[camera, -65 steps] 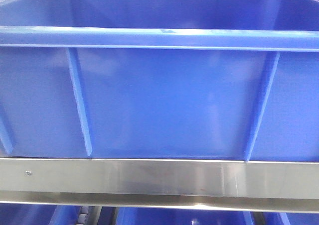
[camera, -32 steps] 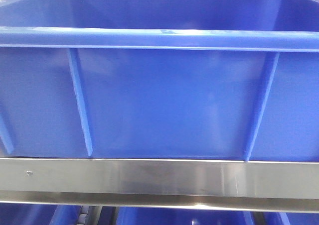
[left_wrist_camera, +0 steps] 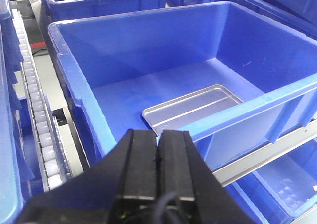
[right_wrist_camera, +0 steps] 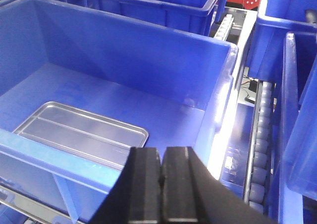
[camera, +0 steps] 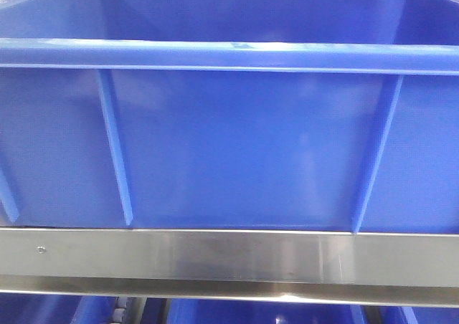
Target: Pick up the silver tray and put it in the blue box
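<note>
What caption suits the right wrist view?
Shut right claw above the blue box, silver tray lying flat inside.

The box (left_wrist_camera: 124, 50) is deep blue all over, with paler blue vertical ribs on its outer wall. The tray (right_wrist_camera: 81, 132) on its floor is shiny silver, with two lighter lengthwise ridge lines. Both hands, left (left_wrist_camera: 158, 172) and right (right_wrist_camera: 161, 187), are matt black. The rail (camera: 229, 259) under the box is brushed silver-grey. The rollers (left_wrist_camera: 37, 115) are white.
</note>
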